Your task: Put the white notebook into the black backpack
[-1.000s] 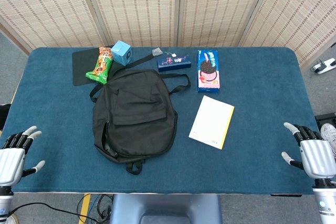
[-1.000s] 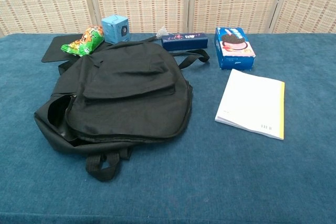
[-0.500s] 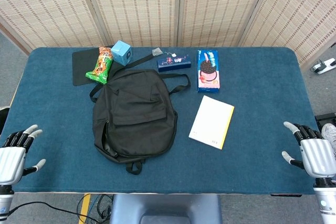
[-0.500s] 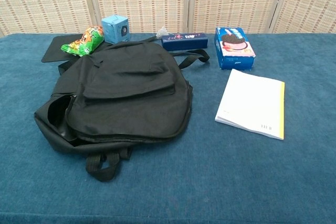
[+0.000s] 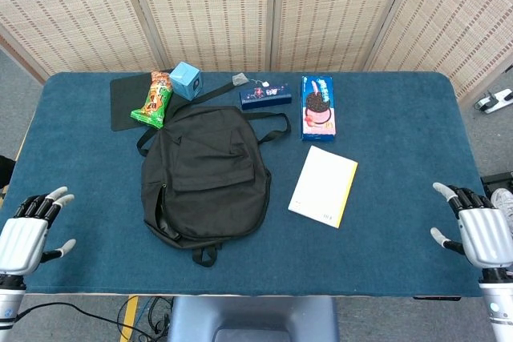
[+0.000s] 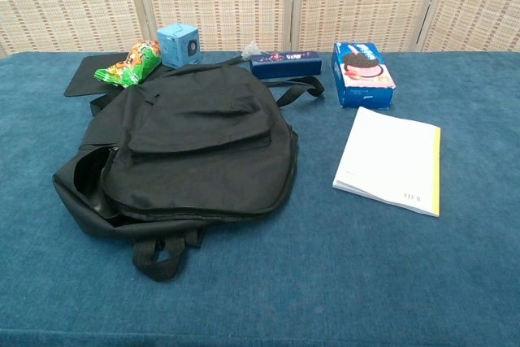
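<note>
Left hand (image 5: pixel 24 238) is creeping slightly inward; nothing else is moving. Both hands are idling empty, fingers spread wide. White notebook (image 5: pixel 324 186) is lying nearer the right hand (image 5: pixel 479 234), long axis running away from the robot.

- We see the white notebook (image 5: pixel 324 186) lying flat and closed on the blue counter (image 5: pixel 401 126), with a yellow strip along its right edge and small print near its front edge; it sits slightly turned, just to the right of the backpack, not touching it
- We see the black backpack (image 5: pixel 205 175) lying flat with its front pocket up, straps trailing at its far end, a carry loop at its near end, its side gaping open at the left
</note>
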